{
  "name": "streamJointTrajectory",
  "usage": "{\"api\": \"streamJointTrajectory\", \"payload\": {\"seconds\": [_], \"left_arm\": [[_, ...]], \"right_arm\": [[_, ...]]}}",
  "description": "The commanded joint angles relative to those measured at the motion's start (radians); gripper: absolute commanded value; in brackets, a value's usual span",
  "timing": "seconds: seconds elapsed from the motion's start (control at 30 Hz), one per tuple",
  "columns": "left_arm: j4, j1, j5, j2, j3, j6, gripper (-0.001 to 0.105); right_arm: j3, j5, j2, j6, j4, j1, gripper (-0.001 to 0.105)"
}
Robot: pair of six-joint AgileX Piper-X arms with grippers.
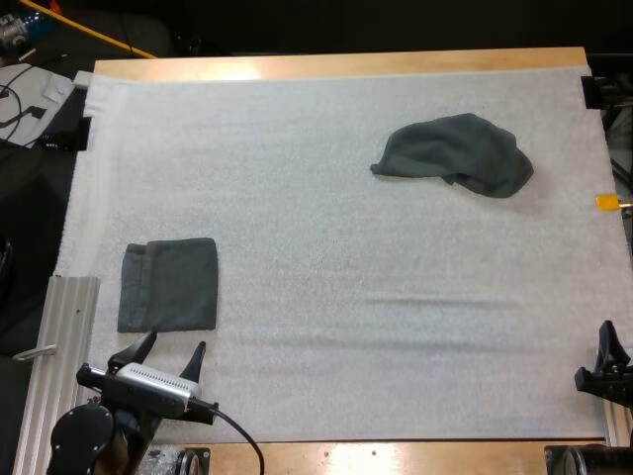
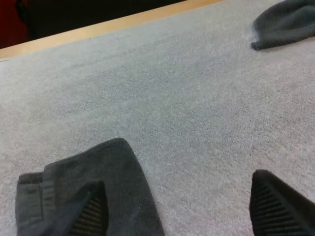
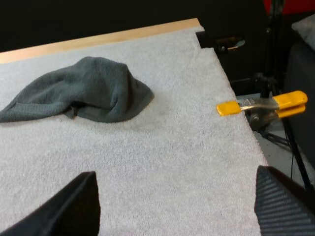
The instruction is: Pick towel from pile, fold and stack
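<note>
White mat [image 1: 326, 297] on a wooden table [image 1: 346, 64] holds a folded towel [image 1: 168, 285] near left, just beyond the wide-open, empty left gripper [image 1: 173, 344], and a crumpled towel [image 1: 455, 153] far right; the right gripper [image 3: 177, 201] likewise gapes empty.

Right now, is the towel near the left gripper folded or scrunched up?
Folded. The towel lies flat, a neat rectangle with straight edges.
</note>
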Motion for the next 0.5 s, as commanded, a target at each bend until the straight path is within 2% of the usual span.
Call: {"api": "streamJointTrajectory", "payload": {"seconds": [0.0,0.47], "left_arm": [[-0.018,-0.002,0.000,-0.134,0.000,-0.006,0.059],[-0.019,-0.003,0.001,-0.132,-0.003,-0.004,0.059]], "right_arm": [[0.007,-0.004,-0.033,-0.014,-0.007,-0.001,0.064],[0.014,0.001,-0.038,0.001,-0.006,-0.003,0.064]]}}
